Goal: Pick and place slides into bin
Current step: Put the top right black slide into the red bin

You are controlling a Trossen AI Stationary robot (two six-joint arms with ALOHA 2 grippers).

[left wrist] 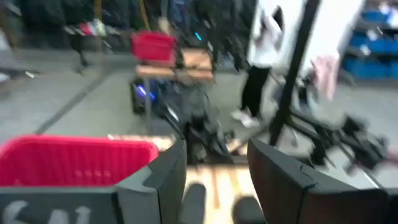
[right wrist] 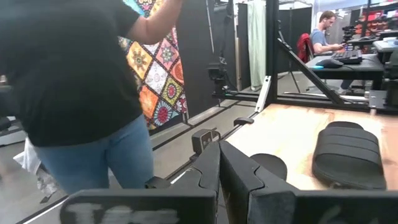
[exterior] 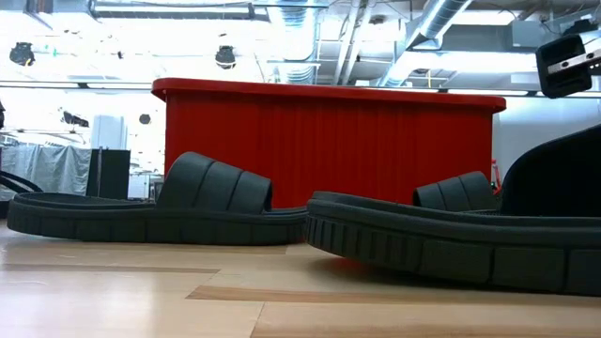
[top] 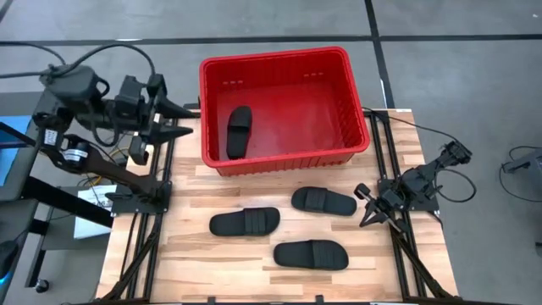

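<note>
Overhead, my left gripper sits off the table's left edge, its fingers spread apart with nothing between them, tips pointing toward the near left corner of the bin. That red crate stands just beyond my left fingertips, apart from them. One slide lies inside the bin on its floor, close to the left wall, long axis running front to back, so it is ahead of my left fingers and past the rim. My right gripper rests at the table's right edge, fingers pressed together and holding nothing. Nearest those closed tips is a slide lying flat on the wood, just beside them but not touching; my right wrist camera shows its ribbed strap a little ahead of the fingers. A second loose slide lies farther out from my right fingertips, toward the table's middle, apart from the first. A third lies nearer the table's front edge, below the other two, also clear of both grippers. All three loose slides sit strap up, in front of the bin and separate from its wall. Past my right fingers a person in a dark top and jeans stands beyond the table; another person sits at a desk far off.
</note>
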